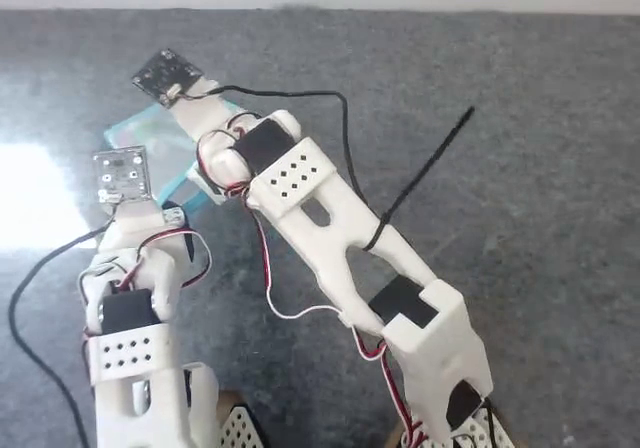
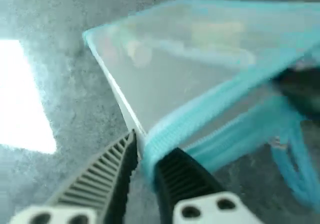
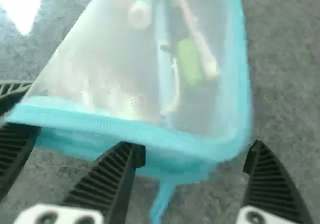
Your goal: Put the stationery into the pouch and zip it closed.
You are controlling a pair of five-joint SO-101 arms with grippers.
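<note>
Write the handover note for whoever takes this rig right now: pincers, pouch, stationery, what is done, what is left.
Left pincer: shut on the pouch, pinching its zipper edge at one corner.
Right pincer: open, straddling the zipper edge near the other corner, with the pull cord between its fingers.
The pouch is held up above the grey table; the stationery shows through the mesh, inside.
Done: loading, as far as can be seen.
Left: grip the pull and zip it shut. How far the zip is closed I cannot tell.
</note>
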